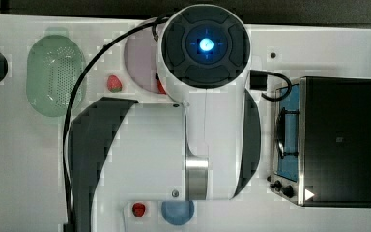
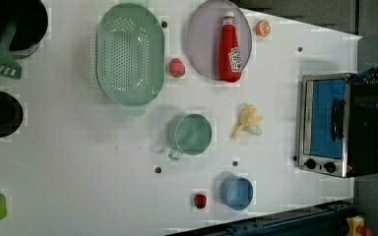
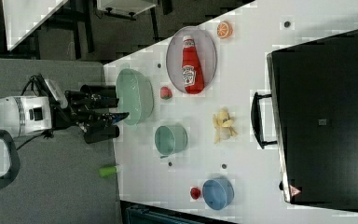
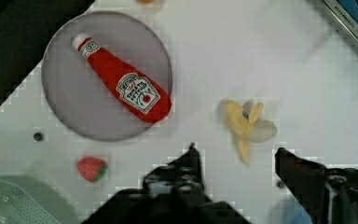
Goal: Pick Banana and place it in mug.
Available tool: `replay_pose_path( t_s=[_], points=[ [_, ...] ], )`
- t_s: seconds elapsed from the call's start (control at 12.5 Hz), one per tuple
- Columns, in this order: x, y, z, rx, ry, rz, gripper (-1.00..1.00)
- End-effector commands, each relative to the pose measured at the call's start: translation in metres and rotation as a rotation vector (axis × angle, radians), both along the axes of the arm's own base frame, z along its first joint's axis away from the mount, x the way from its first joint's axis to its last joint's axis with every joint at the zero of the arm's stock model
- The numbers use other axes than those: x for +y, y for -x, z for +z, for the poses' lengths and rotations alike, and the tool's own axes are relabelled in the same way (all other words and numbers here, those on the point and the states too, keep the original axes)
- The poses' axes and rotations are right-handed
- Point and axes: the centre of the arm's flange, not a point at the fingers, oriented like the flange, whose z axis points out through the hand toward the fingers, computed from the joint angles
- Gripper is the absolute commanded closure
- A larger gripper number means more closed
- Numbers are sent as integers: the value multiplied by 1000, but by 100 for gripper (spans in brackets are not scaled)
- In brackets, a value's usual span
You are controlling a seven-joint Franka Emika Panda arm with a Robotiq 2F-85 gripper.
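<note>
While my hand (image 4: 235,161) hangs open and empty above the worktop (image 2: 103,187), nothing is done: the banana (image 2: 247,122) lies just right of the mug (image 2: 189,134) in the left view, unpicked.

I see bare table (image 2: 285,73) all round the banana (image 2: 247,123), so there's room to come down. Mug (image 2: 189,134) sits near it w/ an open gap btwn. Toaster oven (image 2: 334,125) blocks the left view's right; plate (image 2: 202,39) w/ ketchup bottle (image 2: 229,47) crowds above.
</note>
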Motion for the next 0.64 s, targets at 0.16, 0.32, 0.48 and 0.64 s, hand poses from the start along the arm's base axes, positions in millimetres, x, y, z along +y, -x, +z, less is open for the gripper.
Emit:
replay_pose_path(
  t_s=[0.16,0.32,0.48,0.64],
  points=[
    [-42,88,59,12,-23,-34,-82],
    [-41,86,25,79,-26,-20,-100],
    [-39,80,-24,138,-29,5,-100],
    [-38,72,-81,165,-29,24,-100]
  ],
)
